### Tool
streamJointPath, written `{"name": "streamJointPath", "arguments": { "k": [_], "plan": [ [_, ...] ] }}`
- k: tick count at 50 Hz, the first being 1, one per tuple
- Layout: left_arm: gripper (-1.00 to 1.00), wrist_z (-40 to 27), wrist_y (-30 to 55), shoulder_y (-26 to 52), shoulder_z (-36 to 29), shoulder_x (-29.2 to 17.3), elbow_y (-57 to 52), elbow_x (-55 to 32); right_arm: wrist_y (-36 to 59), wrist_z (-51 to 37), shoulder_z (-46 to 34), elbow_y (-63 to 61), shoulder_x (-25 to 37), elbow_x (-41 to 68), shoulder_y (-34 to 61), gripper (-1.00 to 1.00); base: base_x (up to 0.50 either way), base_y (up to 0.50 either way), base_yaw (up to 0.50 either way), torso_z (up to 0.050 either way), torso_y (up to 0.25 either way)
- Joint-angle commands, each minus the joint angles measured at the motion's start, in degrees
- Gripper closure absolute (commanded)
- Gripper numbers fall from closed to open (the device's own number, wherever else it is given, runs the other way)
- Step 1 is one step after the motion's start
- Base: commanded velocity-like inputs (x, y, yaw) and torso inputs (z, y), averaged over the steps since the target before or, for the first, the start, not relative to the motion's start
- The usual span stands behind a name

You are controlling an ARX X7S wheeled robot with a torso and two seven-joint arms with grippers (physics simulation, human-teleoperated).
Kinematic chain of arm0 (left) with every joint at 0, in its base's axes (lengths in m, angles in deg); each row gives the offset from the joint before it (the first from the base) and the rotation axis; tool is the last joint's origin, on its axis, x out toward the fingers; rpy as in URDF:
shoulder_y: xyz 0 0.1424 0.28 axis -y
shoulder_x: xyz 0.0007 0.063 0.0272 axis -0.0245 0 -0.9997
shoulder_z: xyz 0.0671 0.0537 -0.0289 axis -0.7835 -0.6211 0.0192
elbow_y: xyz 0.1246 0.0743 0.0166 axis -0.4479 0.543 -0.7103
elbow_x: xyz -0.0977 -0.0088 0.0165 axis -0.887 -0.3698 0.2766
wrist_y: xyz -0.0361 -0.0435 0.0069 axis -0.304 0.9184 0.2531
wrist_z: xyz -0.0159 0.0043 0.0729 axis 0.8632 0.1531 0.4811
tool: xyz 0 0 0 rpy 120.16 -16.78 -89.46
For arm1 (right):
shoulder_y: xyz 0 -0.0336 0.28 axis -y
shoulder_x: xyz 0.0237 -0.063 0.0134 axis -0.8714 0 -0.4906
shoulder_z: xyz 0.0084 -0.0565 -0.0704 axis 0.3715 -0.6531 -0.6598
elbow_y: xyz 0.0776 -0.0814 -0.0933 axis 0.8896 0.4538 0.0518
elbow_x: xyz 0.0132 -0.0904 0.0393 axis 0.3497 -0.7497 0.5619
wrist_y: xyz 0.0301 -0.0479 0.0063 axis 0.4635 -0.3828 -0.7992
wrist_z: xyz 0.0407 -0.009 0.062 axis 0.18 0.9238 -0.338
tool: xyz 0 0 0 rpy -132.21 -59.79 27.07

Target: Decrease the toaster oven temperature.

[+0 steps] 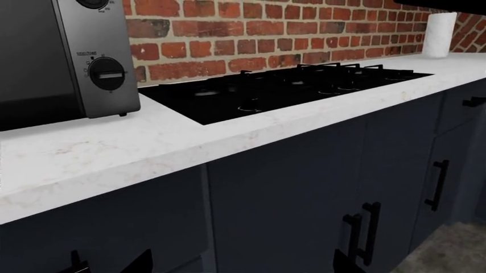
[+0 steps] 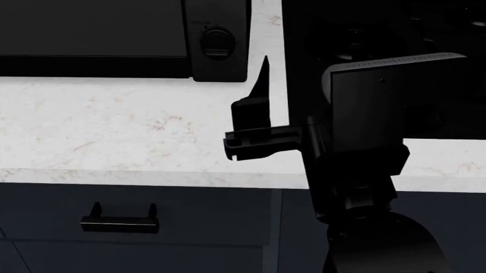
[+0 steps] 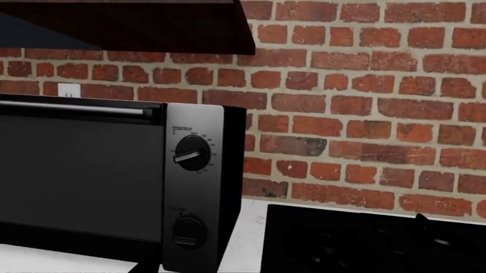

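The toaster oven [image 3: 83, 170] stands on the white counter against the brick wall, with a dark glass door and a grey side panel. The panel carries an upper knob [image 3: 190, 154] and a lower knob [image 3: 188, 230]. In the head view the oven [image 2: 91, 28] is at the top with one knob [image 2: 216, 41] showing. My right gripper [image 2: 266, 85] hovers over the counter just in front of that panel, pointing at it. Only one finger [image 2: 263, 74] shows, and the jaws look open and empty. My left gripper [image 1: 243, 268] is open and empty, low in front of the cabinets. The oven's panel [image 1: 106, 73] shows at the left edge of the left wrist view.
A flat black cooktop [image 1: 288, 88] is set into the counter [image 1: 114, 153] right of the oven. A white paper-towel roll [image 1: 440, 34] stands at the far end. Dark blue cabinet doors with black handles [image 1: 437, 185] lie below the counter edge, and a drawer handle [image 2: 119, 222] shows in the head view.
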Motion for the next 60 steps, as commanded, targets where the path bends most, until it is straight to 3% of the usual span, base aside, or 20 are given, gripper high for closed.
{"name": "streamJointPath", "arguments": {
  "k": [1,2,3,4,6,16,34,60],
  "plan": [
    [-1.0,-0.27,-0.39,-0.21,-0.25,-0.17,0.0,0.15,0.4,-0.27,-0.05,-0.01,0.07,0.41,0.27,-1.0,0.0,0.0,0.0,0.0,0.0],
    [-1.0,-0.27,-0.39,-0.21,-0.25,-0.17,0.0,0.15,0.4,-0.27,-0.05,-0.01,0.07,0.41,0.27,-1.0,0.0,0.0,0.0,0.0,0.0],
    [-1.0,8.14,-1.5,-2.86,2.0,5.7,7.73,9.19,-23.7,7.26,2.39,-2.82,-4.33,-8.11,0.18,-1.0,0.0,0.0,0.0,0.0,0.0],
    [-1.0,8.41,0.53,-2.71,3.39,6.51,-0.2,6.63,-15.11,7.03,0.72,-0.8,-3.71,-8.73,0.13,-1.0,0.0,0.0,0.0,0.0,0.0],
    [-1.0,8.23,0.36,-2.88,2.85,6.09,0.33,7.37,1.62,6.82,0.18,-0.7,-3.33,-8.8,0.14,-1.0,0.0,0.0,0.0,0.0,0.0],
    [-1.0,7.85,-1.8,-3.61,1.95,5.36,2.09,7.89,2.1,6.77,0.34,-2.28,-3.46,-7.07,0.94,-1.0,0.0,0.02,0.0,0.0,0.0],
    [-1.0,7.26,-2.28,-4.03,1.21,4.48,1.9,7.72,2.62,6.36,2.34,-3.85,-3.76,-4.05,1.96,-1.0,0.02,0.5,0.0,0.0,0.0],
    [-1.0,6.29,-0.98,-3.33,-0.44,3.57,0.92,8.19,4.97,4.13,7.04,-8.36,-4.2,1.5,0.71,-1.0,0.47,0.09,0.0,0.0,0.0]
  ]
}}
